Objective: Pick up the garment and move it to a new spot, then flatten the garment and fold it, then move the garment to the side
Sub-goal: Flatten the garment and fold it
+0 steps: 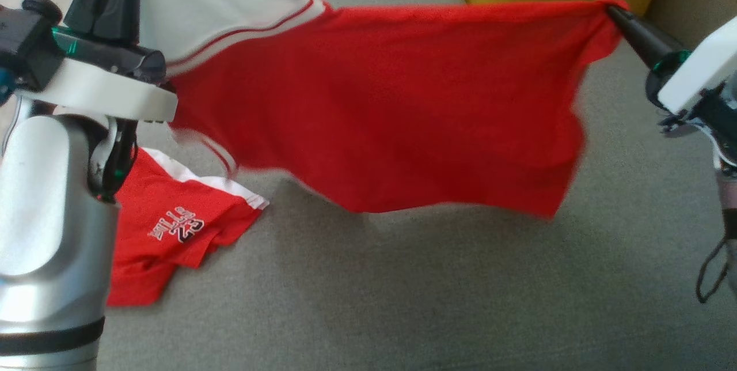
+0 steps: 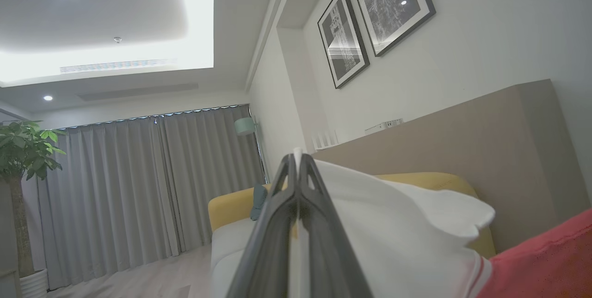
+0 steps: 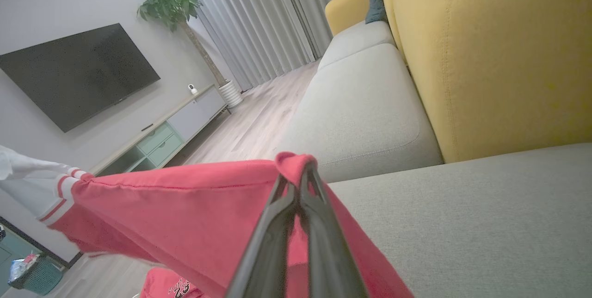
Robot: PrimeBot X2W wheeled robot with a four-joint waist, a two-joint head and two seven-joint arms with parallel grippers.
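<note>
Relocation, probably: red knit garment, white-sleeved, hangs pinched tight by left jaws at ten o'clock, right jaws at two; next, lower it flat onto grey fabric sofa.

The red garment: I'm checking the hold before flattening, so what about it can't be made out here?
- Head view: the garment has a motion-blurred lower edge, so its outline is unclear.
- Head view: the left forearm hides whether the printed red piece joins the garment.
- Left wrist view: the left gripper covers the pinched white edge with its own fingers.
</note>
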